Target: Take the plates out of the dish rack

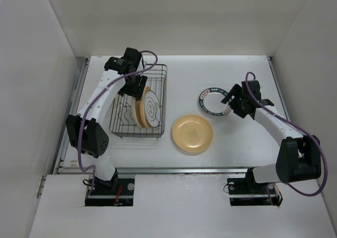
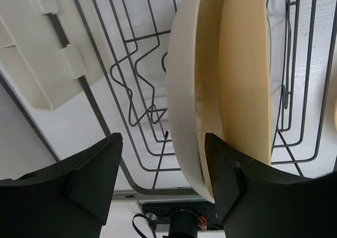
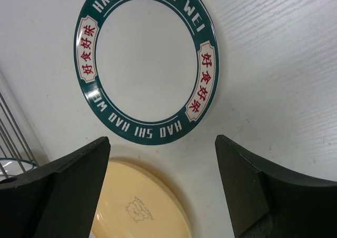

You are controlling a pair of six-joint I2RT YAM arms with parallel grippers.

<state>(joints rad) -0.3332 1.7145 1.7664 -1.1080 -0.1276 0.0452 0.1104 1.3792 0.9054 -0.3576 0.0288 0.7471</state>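
The dark wire dish rack [image 1: 137,136] stands at the left of the table. Upright plates [image 1: 147,107] stand in it: a cream plate [image 2: 187,90] and a yellow-tan plate [image 2: 245,69], with a white dark-ringed one facing right. My left gripper [image 1: 134,86] is over the rack and open [image 2: 163,164]; the cream plate's rim sits between the fingers, close to the right finger [image 2: 226,175]. A yellow plate [image 1: 193,133] and a white plate with a dark green rim [image 1: 213,102] lie flat on the table. My right gripper [image 1: 228,98] is open and empty above them [image 3: 163,185].
A white plastic clip [image 2: 37,53] hangs on the rack's side. Rack wires [image 3: 10,138] show at the left edge of the right wrist view. White walls close in the table on the left, back and right. The table's front rail runs just before the arm bases.
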